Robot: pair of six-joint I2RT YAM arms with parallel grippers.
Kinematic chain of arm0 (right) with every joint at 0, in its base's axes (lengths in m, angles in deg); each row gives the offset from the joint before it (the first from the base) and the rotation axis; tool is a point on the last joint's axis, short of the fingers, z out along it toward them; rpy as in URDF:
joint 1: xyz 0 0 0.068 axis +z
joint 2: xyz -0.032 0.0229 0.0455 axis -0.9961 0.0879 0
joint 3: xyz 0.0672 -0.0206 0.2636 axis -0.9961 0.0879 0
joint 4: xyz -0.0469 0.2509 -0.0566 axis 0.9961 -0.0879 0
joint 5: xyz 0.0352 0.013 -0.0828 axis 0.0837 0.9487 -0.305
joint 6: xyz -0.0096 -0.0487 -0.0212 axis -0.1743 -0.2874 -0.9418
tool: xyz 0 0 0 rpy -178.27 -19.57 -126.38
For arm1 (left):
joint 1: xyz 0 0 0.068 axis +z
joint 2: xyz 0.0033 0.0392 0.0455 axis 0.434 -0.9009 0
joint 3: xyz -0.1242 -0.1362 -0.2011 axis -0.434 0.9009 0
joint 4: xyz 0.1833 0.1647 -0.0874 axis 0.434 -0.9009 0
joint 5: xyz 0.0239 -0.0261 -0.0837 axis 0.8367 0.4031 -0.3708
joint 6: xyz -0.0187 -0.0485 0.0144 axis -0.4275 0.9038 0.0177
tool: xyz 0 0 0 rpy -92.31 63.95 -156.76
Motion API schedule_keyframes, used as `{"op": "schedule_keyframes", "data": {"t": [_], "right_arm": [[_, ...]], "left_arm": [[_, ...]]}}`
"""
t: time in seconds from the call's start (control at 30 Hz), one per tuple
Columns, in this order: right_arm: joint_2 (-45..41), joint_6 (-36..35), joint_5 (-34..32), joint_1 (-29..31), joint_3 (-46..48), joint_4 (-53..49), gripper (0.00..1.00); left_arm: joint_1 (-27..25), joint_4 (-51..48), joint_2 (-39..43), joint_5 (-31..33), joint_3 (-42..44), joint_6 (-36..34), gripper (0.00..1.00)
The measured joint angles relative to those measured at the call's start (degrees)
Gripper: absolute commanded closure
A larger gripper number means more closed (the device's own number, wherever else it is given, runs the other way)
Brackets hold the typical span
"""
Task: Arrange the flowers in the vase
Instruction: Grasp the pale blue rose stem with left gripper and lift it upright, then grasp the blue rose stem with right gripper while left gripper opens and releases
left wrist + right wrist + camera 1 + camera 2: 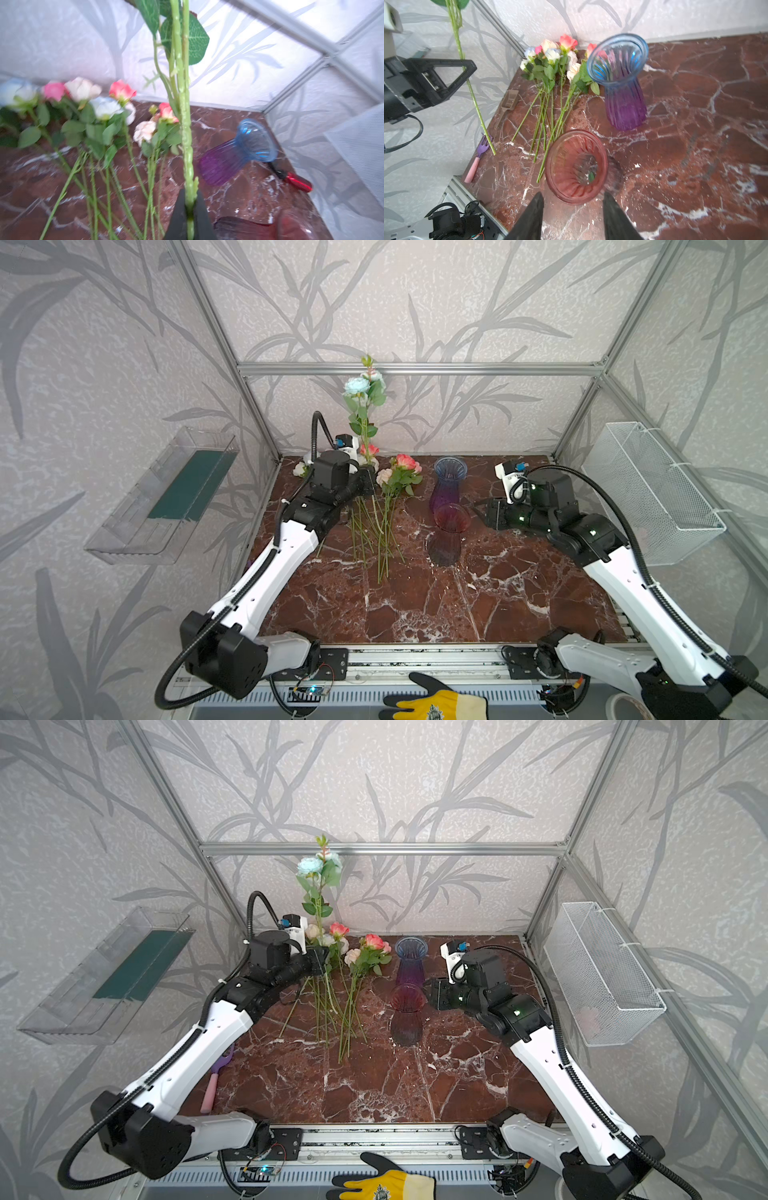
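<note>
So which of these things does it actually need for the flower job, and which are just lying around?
Needed: held pale-blue rose, in the shut left gripper; roses lying on the table; red vase; blue-purple vase; open right gripper.
Lying about: purple fork; brown scoop; red-handled tool; yellow glove; wire basket.

The counter (415,614) is mostly bare along its front edge. Toward the back edge flowers (401,479) lie left of centre, one stem (186,124) upright in the left tool (190,209) above them. The red vase (451,518) and blue vase (446,489) stand mid-counter, a narrow lane between them and the stems.
</note>
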Motion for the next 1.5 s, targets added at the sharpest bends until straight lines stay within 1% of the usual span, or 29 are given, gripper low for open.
{"op": "schedule_keyframes", "data": {"t": [0.1, 0.13, 0.17, 0.2, 0.3, 0.4, 0.57, 0.7, 0.83, 0.97, 1.1, 1.17, 1.2, 1.23, 1.27, 1.5], "right_arm": [[-2.21, 1.09, 1.49, 1.88, 3.65, 9.62, 0.52], [-3.21, 1.57, 1.33, 2.47, 5.4, 12.66, 0.56], [-4.15, 2.12, 1.09, 3.19, 6.88, 15.21, 0.62], [-4.52, 2.58, 0.7, 3.74, 7.48, 16.83, 0.63], [-3.3, 2.6, 1.38, 4.37, 6.25, 19.8, 0.6], [-0.48, 2.91, 3.32, 4.63, 4.11, 23.32, 0.55], [4.44, 3.39, 6.43, 7.56, 2.6, 27.3, 0.52], [8.81, 3.34, 7.67, 10.6, 0.83, 28.57, 0.52], [10.69, 3.82, 8.79, 11.63, 0.76, 30.38, 0.53], [12.02, 4.59, 9.09, 12.0, -0.22, 31.8, 0.59], [13.46, 5.16, 8.68, 12.22, -1.27, 33.83, 0.69], [13.94, 5.7, 8.15, 12.24, -1.27, 34.53, 0.72], [14.16, 5.92, 7.82, 12.28, -1.27, 34.8, 0.76], [14.45, 6.16, 7.65, 12.28, -1.27, 35.1, 0.82], [14.69, 6.27, 7.45, 12.28, -1.27, 35.36, 0.86], [15.08, 7.69, 7.3, 12.28, -1.27, 37.11, 0.95]], "left_arm": [[-4.11, 4.02, 1.92, -3.13, -0.66, -3.19, 1.0], [-5.18, 5.35, 2.27, -4.09, -0.24, -3.98, 1.0], [-6.21, 7.61, 2.8, -5.18, 0.98, -4.59, 1.0], [-7.19, 10.19, 3.58, -6.49, 3.26, -4.98, 1.0], [-8.87, 15.28, 6.1, -8.85, 11.63, -4.81, 1.0], [-11.37, 15.41, 6.91, -8.63, 16.02, -5.64, 1.0], [-15.39, 15.23, 7.78, -8.81, 16.26, -8.24, 1.0], [-15.56, 15.56, 8.76, -8.76, 16.15, -9.42, 1.0], [-15.56, 14.47, 8.9, -8.2, 15.52, -10.82, 1.0], [-15.54, 14.32, 8.94, -8.22, 15.3, -11.45, 1.0], [-15.54, 14.32, 8.94, -8.26, 15.3, -11.41, 1.0], [-15.54, 14.34, 8.94, -8.28, 15.3, -11.41, 1.0], [-15.54, 14.36, 8.96, -8.31, 15.3, -11.41, 1.0], [-15.54, 14.38, 8.98, -8.31, 15.3, -11.41, 1.0], [-15.54, 14.38, 9.01, -8.31, 15.3, -11.41, 1.0], [-15.52, 15.02, 9.27, -8.24, 15.3, -11.39, 1.0]]}}
